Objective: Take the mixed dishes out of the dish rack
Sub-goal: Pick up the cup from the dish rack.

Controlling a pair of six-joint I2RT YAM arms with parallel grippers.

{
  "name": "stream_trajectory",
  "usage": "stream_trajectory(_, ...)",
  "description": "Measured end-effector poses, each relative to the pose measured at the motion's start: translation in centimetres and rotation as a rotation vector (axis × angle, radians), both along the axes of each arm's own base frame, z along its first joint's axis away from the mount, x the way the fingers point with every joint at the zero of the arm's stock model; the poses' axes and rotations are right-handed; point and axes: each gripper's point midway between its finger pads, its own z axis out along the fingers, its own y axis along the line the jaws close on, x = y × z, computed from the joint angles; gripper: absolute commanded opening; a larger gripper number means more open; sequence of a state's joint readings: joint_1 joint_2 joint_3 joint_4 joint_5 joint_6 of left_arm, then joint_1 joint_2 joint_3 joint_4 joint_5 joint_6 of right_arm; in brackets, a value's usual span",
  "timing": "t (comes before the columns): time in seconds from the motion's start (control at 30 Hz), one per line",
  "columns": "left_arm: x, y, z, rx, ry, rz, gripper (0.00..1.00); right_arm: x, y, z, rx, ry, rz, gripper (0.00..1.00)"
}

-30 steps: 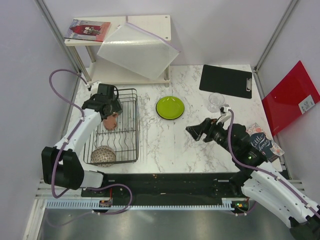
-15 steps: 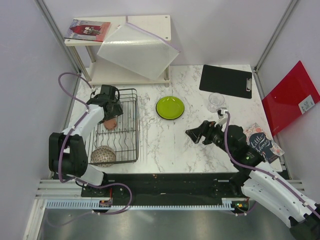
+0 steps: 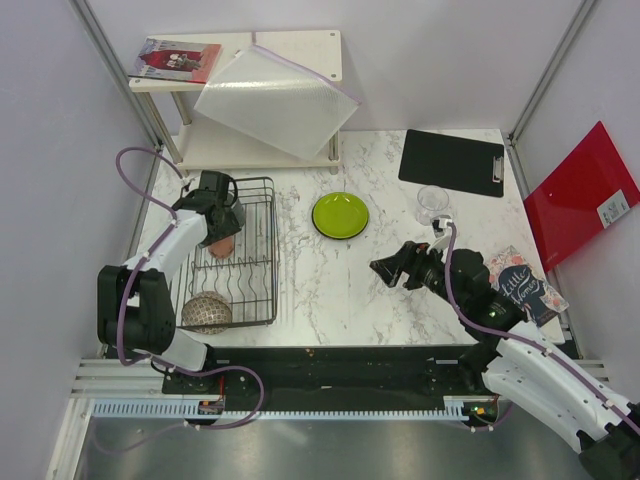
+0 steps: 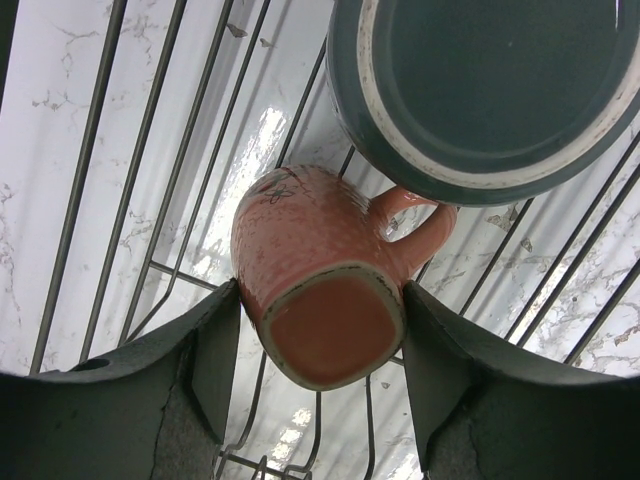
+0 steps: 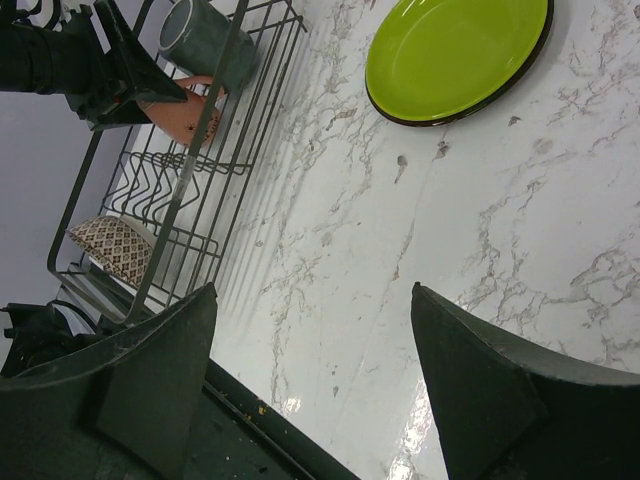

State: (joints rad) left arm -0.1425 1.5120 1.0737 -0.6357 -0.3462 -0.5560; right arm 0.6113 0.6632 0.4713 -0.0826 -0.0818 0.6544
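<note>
Since a second ago the left arm's elbow has swung toward 1 o'clock and the right end effector (image 3: 385, 265) has barely moved; the dishes have not moved. The left end effector (image 4: 322, 300) sits inside the dish rack (image 3: 273, 250), closed on the small pink cup (image 4: 310, 250), which lies on its side with a finger against each flank. Its handle points toward 1 o'clock at the dark grey-green handled mug (image 4: 480, 90), which touches it. The brown speckled bowl (image 3: 206, 312) fills the rack's 6 o'clock end. The right end effector hovers with fingers spread over the counter (image 3: 330, 290), at 5 o'clock of the lime-green plate (image 3: 340, 215).
</note>
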Motion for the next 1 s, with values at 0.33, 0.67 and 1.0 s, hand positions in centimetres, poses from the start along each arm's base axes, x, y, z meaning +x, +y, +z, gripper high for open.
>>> stream_trajectory(0.33,-1.7,-0.5,1.6,-0.041,-0.025,-0.021,0.02,-0.1,-0.1,-0.2,0.000,0.000,0.000,0.85)
stream_trajectory(0.67,-4.5,-3.0,12.6,-0.196,-0.360,-0.160,0.02,0.0,-0.4,1.8,0.002,-0.035,-0.011,0.85)
stream_trajectory(1.0,-8.3,-12.2,21.0,-0.608,-0.700,-0.622,0.02,1.1,-1.5,2.9,-0.013,-0.068,-0.091,0.86)
